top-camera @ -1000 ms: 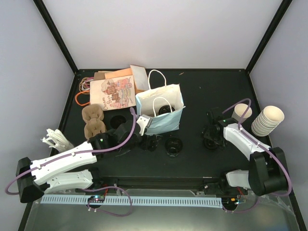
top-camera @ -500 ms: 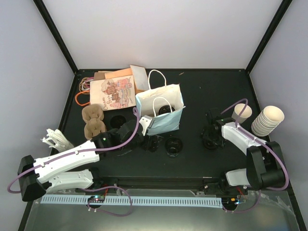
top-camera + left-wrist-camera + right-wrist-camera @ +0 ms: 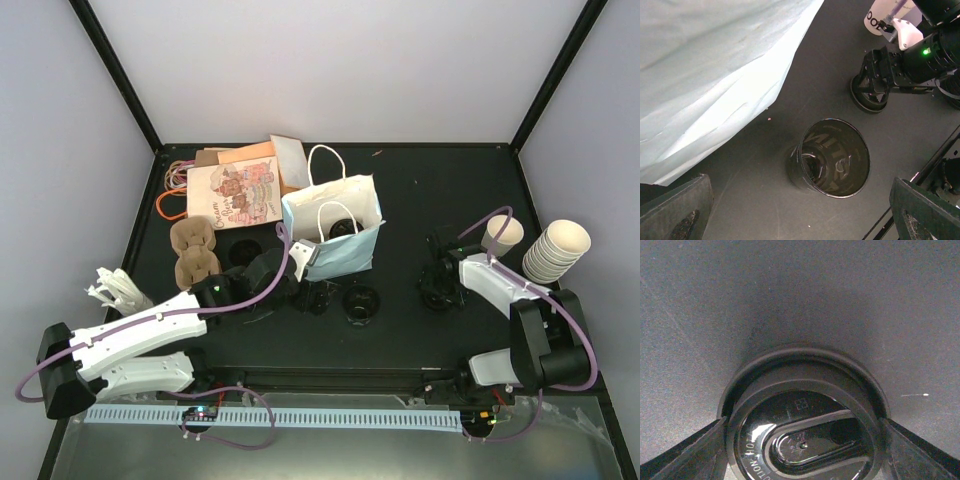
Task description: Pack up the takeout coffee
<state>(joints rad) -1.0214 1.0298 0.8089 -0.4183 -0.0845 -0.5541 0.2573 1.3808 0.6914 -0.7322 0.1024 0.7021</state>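
Note:
My right gripper (image 3: 438,288) is shut on a round black lid (image 3: 802,432) that lies low on the dark table. Its fingers touch the rim on both sides, and no cream cup shows under the lid. The left wrist view shows this same black lid (image 3: 867,97). My left gripper (image 3: 305,293) is open wide and empty, beside a light blue paper bag (image 3: 335,248) and just short of a glossy black open cup (image 3: 832,157). A black disc (image 3: 343,228) sits inside the bag. I cannot tell whether it caps a cup.
A lidless cream cup (image 3: 503,232) and a stack of cream cups (image 3: 557,250) stand at the right. A brown pulp carrier (image 3: 195,250), another black disc (image 3: 243,250), flat paper bags (image 3: 235,190) and white plastic pieces (image 3: 115,290) lie at the left.
My left gripper has moved a little forward and right, toward the black open cup. The right gripper has edged slightly left on the lid.

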